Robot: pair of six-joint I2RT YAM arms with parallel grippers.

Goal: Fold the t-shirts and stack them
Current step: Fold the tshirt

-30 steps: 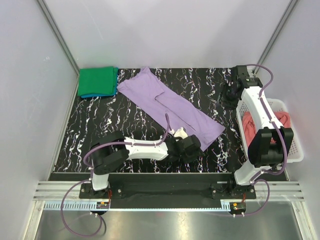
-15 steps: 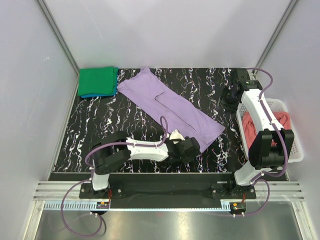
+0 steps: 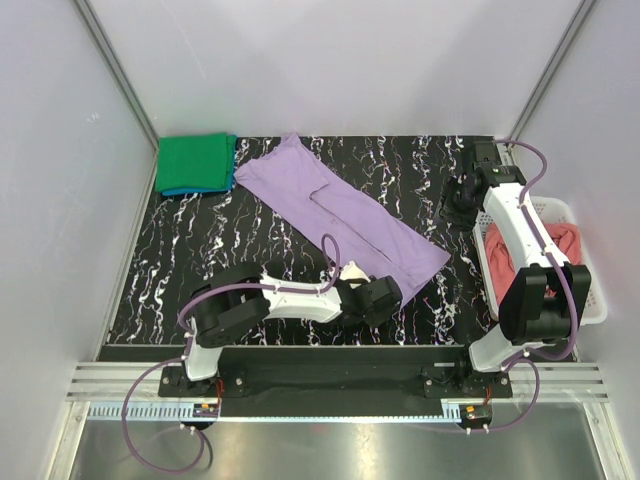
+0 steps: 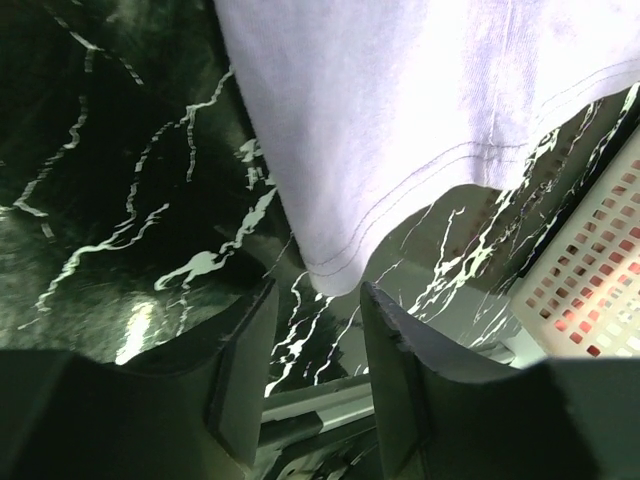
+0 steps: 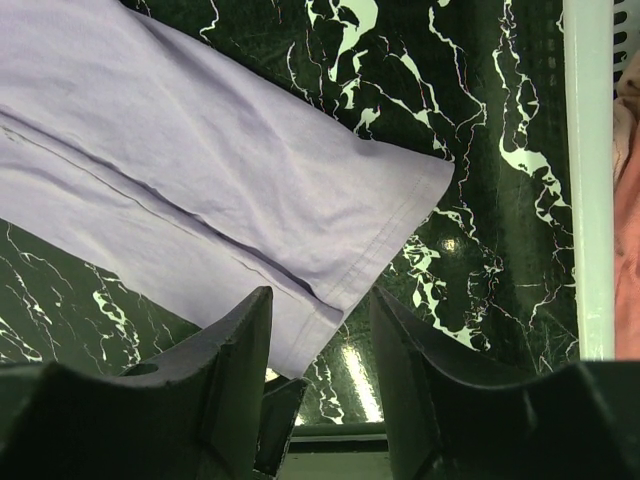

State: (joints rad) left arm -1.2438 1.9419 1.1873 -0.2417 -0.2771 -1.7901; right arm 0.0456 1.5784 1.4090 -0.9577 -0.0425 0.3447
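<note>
Lying flat, light purple t-shirt (image 3: 340,213), hem corner just ahead of left tool (image 4: 318,300), fingers spread, right tool (image 5: 320,300) also spread

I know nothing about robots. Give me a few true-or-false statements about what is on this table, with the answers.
1. The light purple t-shirt lies stretched out on the black marbled table. True.
2. The folded bright green t-shirt is in the white plastic lattice basket. False: it lies at the table's far left corner, on a blue t-shirt.
3. The salmon pink t-shirt is in the basket. True.
4. The left fingers are clamped on the purple t-shirt. False: they are open, and its hem corner lies just ahead of them.
</note>
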